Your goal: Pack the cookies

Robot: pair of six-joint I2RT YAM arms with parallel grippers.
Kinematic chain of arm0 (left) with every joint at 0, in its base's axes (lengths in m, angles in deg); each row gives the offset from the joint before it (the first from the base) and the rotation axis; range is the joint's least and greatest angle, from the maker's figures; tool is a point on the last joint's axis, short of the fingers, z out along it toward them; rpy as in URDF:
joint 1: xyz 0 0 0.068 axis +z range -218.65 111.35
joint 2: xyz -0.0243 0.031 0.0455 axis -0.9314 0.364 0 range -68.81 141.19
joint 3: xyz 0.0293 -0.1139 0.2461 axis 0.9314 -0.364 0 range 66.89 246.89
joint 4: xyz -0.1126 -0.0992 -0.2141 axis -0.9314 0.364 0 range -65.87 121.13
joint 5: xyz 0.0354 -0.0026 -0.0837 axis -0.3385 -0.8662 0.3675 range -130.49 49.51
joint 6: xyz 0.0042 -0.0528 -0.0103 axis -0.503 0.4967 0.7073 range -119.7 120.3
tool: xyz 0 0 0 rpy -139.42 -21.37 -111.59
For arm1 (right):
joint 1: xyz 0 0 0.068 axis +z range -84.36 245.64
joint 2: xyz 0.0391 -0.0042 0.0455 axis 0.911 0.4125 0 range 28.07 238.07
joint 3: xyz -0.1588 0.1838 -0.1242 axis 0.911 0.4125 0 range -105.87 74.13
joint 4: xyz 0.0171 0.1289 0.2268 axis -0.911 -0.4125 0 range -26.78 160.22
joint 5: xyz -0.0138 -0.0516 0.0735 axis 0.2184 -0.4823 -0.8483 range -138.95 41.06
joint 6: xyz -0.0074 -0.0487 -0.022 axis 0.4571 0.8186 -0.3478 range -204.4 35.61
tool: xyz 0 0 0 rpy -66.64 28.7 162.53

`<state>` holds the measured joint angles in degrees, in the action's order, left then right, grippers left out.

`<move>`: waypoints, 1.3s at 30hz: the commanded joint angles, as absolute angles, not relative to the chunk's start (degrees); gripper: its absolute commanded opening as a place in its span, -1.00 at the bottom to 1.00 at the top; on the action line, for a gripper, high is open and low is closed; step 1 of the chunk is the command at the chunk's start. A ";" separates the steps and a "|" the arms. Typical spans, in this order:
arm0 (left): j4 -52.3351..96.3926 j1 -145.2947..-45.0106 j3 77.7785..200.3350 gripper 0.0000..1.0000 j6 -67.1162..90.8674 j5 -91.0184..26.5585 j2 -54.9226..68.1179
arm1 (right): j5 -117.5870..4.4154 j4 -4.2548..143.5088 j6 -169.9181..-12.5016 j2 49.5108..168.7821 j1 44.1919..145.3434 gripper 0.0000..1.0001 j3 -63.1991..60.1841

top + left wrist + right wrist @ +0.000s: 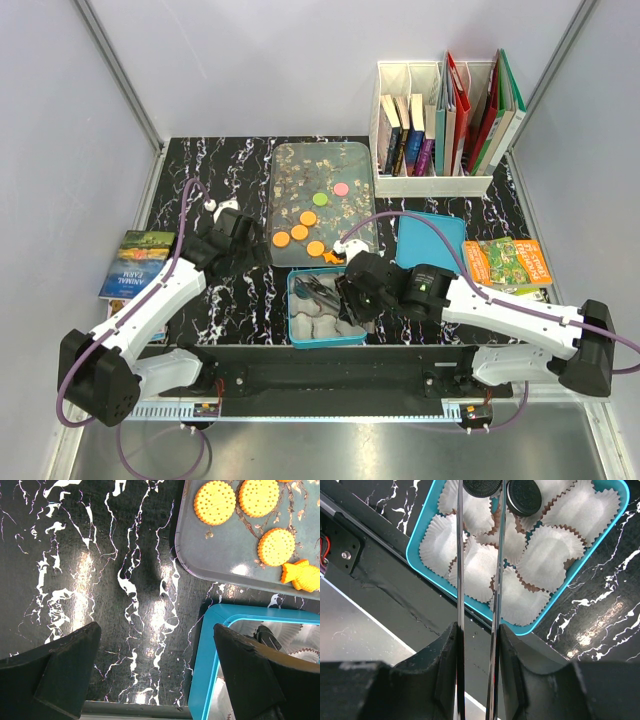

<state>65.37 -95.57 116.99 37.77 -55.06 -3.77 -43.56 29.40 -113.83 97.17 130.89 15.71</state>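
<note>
Seen from above, the left hand (238, 238) hangs over the black marbled table (220, 170), just left of a patterned tray (290, 165). On the tray lie the cookies (299, 232): several orange ones near the front, plus a green one (321, 198) and a pink one (341, 188) further back. The right hand (350, 290) is above a blue tin (291, 305) that stands in front of the tray. A blue lid (430, 240) lies to the right of the tray.

The left wrist camera shows the left hand (156, 630) spread wide with nothing between its fingers (65, 670), and bare table (100, 555) beneath it. The corner of the tray (225, 560) carries three round orange cookies (215, 502) and an orange fish-shaped one (302, 575). The tin (202, 670) is just beside the tray.

The right wrist camera shows the right hand (477, 630) pressed onto a pair of metal tongs (459, 580), whose two blades reach over the tin (411, 555). The tin is filled with white paper cups (545, 557). Two black cookies (522, 496) show at the far end. One is between the blades near their tips and the other is just right of them. I cannot tell whether the tongs actually pinch the first.
</note>
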 commanded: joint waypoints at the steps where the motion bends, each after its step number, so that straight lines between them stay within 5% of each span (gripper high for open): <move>1: 65.27 -95.72 118.22 0.98 37.47 -55.87 -4.03 | -44.11 31.90 -114.63 96.09 131.73 -1.00 15.33; 18: 65.27 -95.72 118.13 0.98 37.74 -55.78 -3.86 | -41.92 29.09 -117.00 94.95 135.87 -1.00 16.29; 23: 65.27 -95.81 118.13 0.98 37.83 -55.78 -3.77 | -40.77 28.91 -117.18 95.21 135.87 -0.47 15.68; 29: 65.27 -95.72 118.04 0.98 37.83 -55.70 -3.86 | -40.24 28.39 -117.35 95.04 135.95 -0.09 14.45; 39: 65.27 -95.72 118.13 0.98 37.91 -55.61 -3.86 | -39.54 27.16 -117.70 94.16 135.95 0.06 12.43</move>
